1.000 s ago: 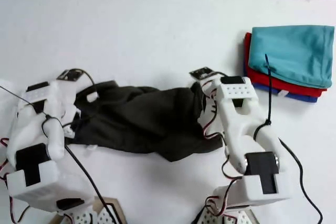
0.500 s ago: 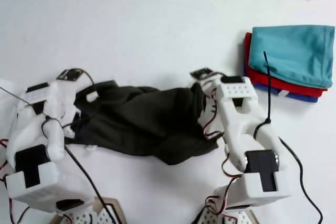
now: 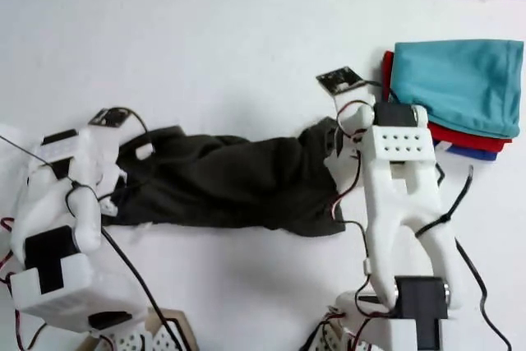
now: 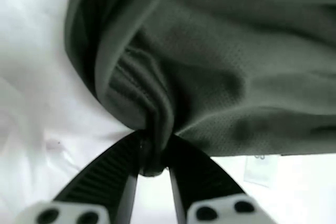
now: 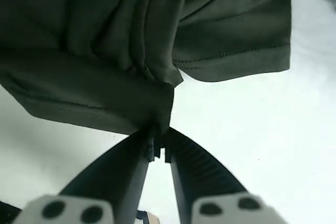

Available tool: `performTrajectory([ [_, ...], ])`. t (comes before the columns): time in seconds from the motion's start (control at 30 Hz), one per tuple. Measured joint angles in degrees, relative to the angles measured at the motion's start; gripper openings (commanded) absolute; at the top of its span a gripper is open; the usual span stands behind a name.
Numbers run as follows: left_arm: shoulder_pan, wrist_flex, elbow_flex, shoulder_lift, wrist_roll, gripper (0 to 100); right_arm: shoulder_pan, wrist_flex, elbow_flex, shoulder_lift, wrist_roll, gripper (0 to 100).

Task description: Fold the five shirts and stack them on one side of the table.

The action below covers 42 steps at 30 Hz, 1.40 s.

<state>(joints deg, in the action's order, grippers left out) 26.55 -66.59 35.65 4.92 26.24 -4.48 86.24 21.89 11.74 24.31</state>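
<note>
So both claws are clenched on the dark shirt (image 3: 222,182): the left gripper (image 4: 153,156) pinches one bunched end, and the right gripper (image 5: 158,148) nips a hem corner at the other. The shirt lies stretched across the middle of the desk. I'd pull evenly and low so that thin, limp knit flattens without wrinkles. The stack (image 3: 460,92), teal on top, sits by the right edge.
</note>
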Motion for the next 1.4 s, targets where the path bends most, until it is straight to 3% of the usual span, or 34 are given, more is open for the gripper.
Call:
performTrajectory([
  [0.17,0.0,-0.1,0.0,0.0,0.0,3,-0.1,0.6,4.0,3.1,0.5,1.9],
  [0.4,0.0,-1.1,-0.4,0.1,0.0,3,-1.0,-11.1,16.7,9.4,1.8,2.1],
  [0.57,0.0,-1.1,-0.4,0.1,0.0,3,-1.4,-12.1,25.5,10.5,2.6,2.0],
  [0.9,0.0,-1.1,-0.4,0.1,0.0,3,17.4,-6.8,27.5,20.0,18.3,1.9],
  [1.03,-0.1,-1.1,-0.4,0.1,0.0,3,18.5,-5.6,28.2,21.0,19.5,2.5],
  [1.2,-2.2,-1.1,-0.4,0.1,0.0,3,14.2,-5.6,28.5,21.1,19.1,13.8],
  [1.27,-2.8,-1.1,-0.4,0.1,0.0,3,9.9,-6.1,28.5,21.1,15.4,18.4],
  [1.4,-3.1,-1.1,-0.4,0.1,0.0,3,-0.4,-9.9,28.5,21.1,6.9,18.7],
])
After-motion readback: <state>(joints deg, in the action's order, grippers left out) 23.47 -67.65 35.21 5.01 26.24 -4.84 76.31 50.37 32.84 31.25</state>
